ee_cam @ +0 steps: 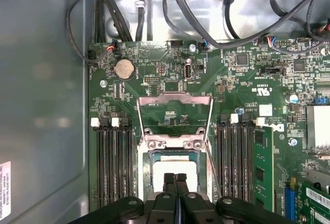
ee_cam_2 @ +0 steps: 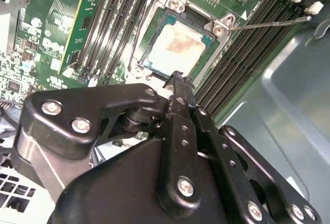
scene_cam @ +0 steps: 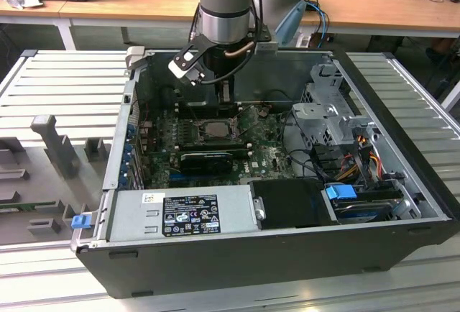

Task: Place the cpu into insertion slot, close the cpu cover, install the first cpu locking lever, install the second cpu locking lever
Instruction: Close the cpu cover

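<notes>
The chip (ee_cam_2: 178,46) sits in the socket (ee_cam: 145,167) (seemingly flat). The cover (ee_cam: 175,98) lies open just beyond it. The gripper (ee_cam: 175,176), fingers together, hovers over the socket. Closing likely wants gentle, even pressure.

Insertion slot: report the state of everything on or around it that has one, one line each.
cpu: seated in the insertion slot.
cpu cover: open, flipped back off the slot.
locking lever: unlatched, sticking out clear of the slot.
claw: shut, holding nothing, tips over the cpu.
</notes>
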Robot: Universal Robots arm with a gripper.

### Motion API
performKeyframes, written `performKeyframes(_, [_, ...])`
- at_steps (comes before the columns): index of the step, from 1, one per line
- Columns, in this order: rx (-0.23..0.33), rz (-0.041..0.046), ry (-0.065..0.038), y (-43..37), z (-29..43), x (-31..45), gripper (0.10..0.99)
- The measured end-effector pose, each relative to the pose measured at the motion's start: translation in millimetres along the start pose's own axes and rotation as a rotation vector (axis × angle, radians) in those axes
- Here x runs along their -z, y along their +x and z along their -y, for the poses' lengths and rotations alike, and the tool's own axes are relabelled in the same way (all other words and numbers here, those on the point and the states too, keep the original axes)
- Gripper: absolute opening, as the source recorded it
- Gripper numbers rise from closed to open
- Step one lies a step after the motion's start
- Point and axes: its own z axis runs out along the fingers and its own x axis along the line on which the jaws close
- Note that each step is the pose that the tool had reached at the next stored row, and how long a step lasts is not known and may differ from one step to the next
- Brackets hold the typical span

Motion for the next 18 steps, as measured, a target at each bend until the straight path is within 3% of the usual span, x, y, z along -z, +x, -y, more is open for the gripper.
performKeyframes(13, [0.0,0.0,0.0,0.6,-10.0,6.6,0.106])
performKeyframes(18, [0.0,0.0001,0.0,1.5,-11.3,13.3,0.106])
